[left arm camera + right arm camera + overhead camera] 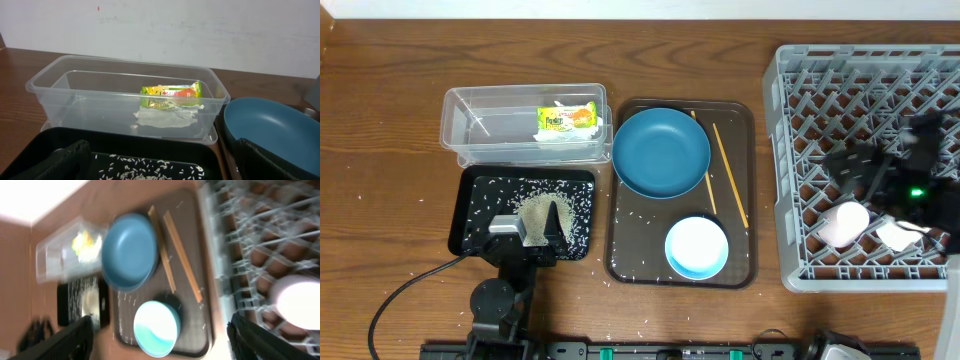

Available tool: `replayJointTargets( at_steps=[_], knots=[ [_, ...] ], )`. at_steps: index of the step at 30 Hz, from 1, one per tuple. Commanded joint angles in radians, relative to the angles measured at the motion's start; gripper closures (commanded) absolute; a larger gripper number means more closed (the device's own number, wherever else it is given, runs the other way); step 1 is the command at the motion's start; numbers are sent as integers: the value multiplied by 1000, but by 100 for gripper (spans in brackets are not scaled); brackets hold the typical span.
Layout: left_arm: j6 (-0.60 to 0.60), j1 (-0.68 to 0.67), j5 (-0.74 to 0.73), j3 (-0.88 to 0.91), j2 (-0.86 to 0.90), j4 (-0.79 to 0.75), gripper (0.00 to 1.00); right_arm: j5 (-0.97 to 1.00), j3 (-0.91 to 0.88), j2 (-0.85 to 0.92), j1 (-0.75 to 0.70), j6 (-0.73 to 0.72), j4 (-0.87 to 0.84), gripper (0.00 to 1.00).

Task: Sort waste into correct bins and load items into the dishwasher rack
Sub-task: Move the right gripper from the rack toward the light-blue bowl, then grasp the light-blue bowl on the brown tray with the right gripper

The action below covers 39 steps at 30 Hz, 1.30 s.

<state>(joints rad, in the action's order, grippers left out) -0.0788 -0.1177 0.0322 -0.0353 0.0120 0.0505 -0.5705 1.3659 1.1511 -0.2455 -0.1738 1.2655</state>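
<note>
At the upper left of the overhead frame the clear tub held the printed wrapper and, under it, the crumpled napkin. Just below the tub the black tray carried most of the loose rice, though stray grains also lay on the wood and on the serving tray. The left gripper hung over that black tray with its fingers spread wide and nothing between them, as its own wrist view showed. In the centre, the brown serving tray bore what was not yet loaded: the blue plate toward the top, the white bowl toward the bottom, and the chopsticks along the plate's right side. The sticks' long axis ran from the top of the frame downward and leaned a little right, so their lower ends sat near the bowl. At the right edge stood the dishwasher rack, with a pink cup and a white cup in its lower part. The right gripper hovered above the rack, fingers apart and empty (the wrist picture was blurred, but the gap was plain). The coming move probably turned on this: all three remaining items lay to the left of the right gripper, just beside the rack's left wall, and that arm was the nearer one. A grasp on the chopsticks would best close across their top-to-bottom line.
</note>
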Motion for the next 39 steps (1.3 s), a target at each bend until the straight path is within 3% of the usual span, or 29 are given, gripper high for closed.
replayJointTargets(
  at_steps=[1, 6, 8, 11, 18, 23, 28, 39],
  knots=[
    [-8, 8, 5, 31, -8, 16, 7, 122, 6, -1, 185, 37, 11, 14],
    [-8, 8, 5, 31, -8, 16, 7, 348, 6, 32, 504, 3, -25, 8],
    [-8, 8, 5, 31, -8, 16, 7, 355, 6, 48, 581, 2, -71, 3],
    [-8, 8, 5, 31, -8, 16, 7, 358, 6, 72, 643, -44, -123, 6],
    [-8, 8, 5, 31, -8, 16, 7, 346, -42, 231, 659, -72, -20, 26],
    [-8, 8, 5, 31, -8, 16, 7, 185, -163, 335, 667, 20, -33, 29],
    [-8, 8, 5, 31, -8, 16, 7, 193, -270, 408, 683, -1, -115, 37],
    [-8, 8, 5, 31, -8, 16, 7, 310, -409, 420, 686, -101, -278, 41]
  ],
)
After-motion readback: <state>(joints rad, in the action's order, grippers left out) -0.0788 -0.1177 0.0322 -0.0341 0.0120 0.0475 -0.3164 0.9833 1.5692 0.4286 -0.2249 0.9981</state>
